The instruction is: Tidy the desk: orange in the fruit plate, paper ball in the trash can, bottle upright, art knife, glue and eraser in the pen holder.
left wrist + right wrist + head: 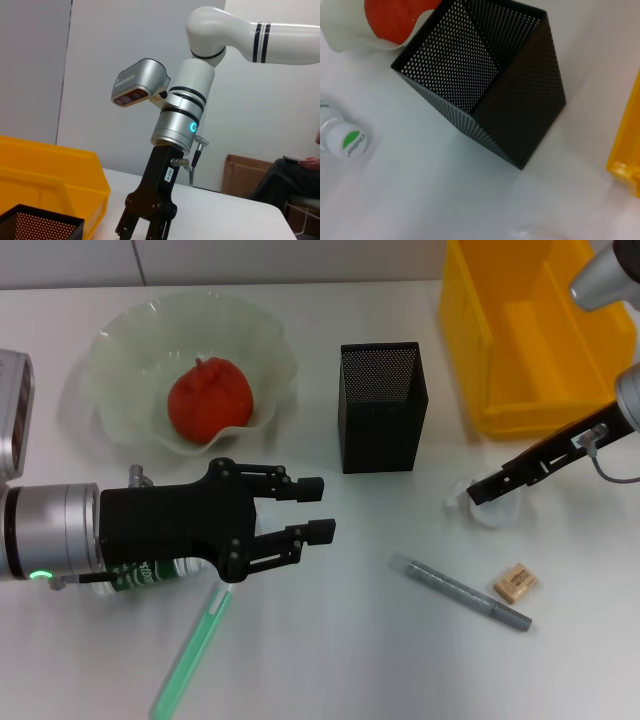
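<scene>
From the head cam, my left gripper is hovering over the near-left part of the desk with its fingers spread apart, nothing between them. Right under that arm I can see the bottle, mostly covered by the gripper body, green label showing, lying next to a green pen-like stick. I can't tell if it's upright from here.

The orange is sitting in the fruit plate at the back left. The pen holder stands upright mid-desk, and looks empty through the right wrist cam. The trash can is back right.

My right gripper is low over the desk between the pen holder and the trash can, tips wide apart, but I can't tell if it's gripping anything. The eraser lies on the desk just beside a grey art knife, near right.
</scene>
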Controlling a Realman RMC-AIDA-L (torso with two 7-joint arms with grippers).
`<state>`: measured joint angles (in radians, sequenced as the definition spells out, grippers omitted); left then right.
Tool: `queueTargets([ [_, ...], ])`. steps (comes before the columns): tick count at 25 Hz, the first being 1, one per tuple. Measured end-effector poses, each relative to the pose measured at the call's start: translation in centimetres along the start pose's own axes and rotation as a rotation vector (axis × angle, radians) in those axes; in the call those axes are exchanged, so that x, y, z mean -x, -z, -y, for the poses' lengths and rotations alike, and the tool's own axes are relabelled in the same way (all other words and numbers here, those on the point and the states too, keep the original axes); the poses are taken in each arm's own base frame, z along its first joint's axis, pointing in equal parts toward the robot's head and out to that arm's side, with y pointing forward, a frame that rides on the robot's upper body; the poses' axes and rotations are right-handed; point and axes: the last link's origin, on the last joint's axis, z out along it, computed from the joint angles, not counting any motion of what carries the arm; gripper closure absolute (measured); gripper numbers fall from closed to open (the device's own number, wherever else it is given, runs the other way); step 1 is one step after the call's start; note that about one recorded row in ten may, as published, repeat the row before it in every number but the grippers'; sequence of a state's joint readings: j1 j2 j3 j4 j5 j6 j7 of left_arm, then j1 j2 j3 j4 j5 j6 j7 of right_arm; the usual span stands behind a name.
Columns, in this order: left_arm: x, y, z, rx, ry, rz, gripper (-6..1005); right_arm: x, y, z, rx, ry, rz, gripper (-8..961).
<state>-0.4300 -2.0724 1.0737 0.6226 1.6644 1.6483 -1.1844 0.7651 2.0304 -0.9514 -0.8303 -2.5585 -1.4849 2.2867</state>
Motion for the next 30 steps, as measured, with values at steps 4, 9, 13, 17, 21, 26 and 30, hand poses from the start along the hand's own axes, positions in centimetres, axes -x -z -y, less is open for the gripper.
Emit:
queueTargets([
  [4,0.2,-0.1,-0.1,0.0,0.002,-0.005,567,0.2,-0.2,-0.3,0.006,0.007,0.0,258],
  [9,0.3,-0.1,-0.1,0.0,0.002,-0.005,567,0.2,-0.7,-0.3,0.011,0.001,-0.005,264],
  [13,0.3,-0.1,0.1,-0.008,0.002,-0.001,567,0.2,-0.9,-0.3,0.009,0.001,-0.007,268],
  [17,0.3,-0.1,0.2,-0.014,0.002,0.0,567,0.3,-1.1,-0.4,0.007,0.012,-0.018,273],
  [21,0.2,-0.1,0.2,-0.02,0.002,-0.011,567,0.1,-1.1,-0.3,-0.001,0.015,-0.031,278],
  [26,0.1,-0.1,0.3,-0.026,0.002,-0.018,568,0.0,-1.0,-0.2,-0.006,0.008,-0.028,338],
  [30,0.1,-0.1,0.3,-0.028,0.002,-0.019,568,-0.1,-0.6,-0.1,-0.007,0.006,-0.015,453],
])
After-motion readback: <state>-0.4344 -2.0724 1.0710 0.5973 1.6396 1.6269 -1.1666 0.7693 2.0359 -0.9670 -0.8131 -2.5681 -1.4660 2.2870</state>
